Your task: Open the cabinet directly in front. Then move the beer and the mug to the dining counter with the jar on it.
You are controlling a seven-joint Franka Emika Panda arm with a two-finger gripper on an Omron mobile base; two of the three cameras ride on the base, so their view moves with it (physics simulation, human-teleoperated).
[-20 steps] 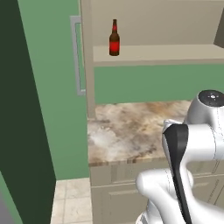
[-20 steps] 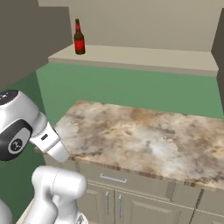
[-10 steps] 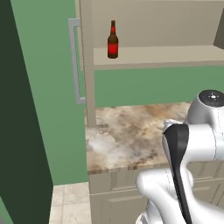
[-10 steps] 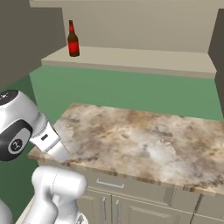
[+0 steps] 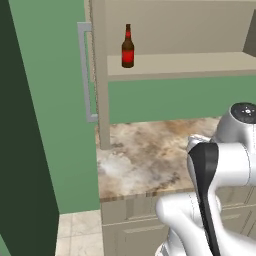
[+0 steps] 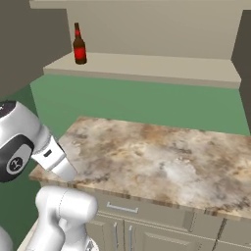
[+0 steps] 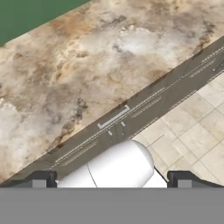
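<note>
The beer [image 5: 128, 47] is standing upright on the beige shelf [image 5: 185, 64] of the cabinet [image 5: 175, 30], close to the shelf's left end and near its front edge. In the right base view the beer [image 6: 79, 45] is likewise sitting at the left end of the shelf [image 6: 147, 66], with bare shelf stretching away to its right. The cabinet is standing open: its left door [image 5: 98, 75] is showing edge-on, swung out toward the robot, and the long grey bar handle [image 5: 86, 70] is sticking out on the door's left side, running vertically from about the bottle's height down past the shelf. A green wall [image 5: 175, 100] is showing below the shelf and to the left of the door.

Beneath the cabinet, a short marble counter [image 5: 150, 155] is lying with its mottled brown-beige top bare, and beige drawer fronts [image 6: 122, 215] are running along its near side. Pale floor tiles [image 7: 197, 135] are lying in front of them in the hand view.

The robot arm [image 5: 215, 185] is folding low in front of the counter. The gripper [image 7: 112, 179] is pointing down at the counter edge, its two dark fingertips [image 7: 41, 178] standing wide apart with nothing between them.
</note>
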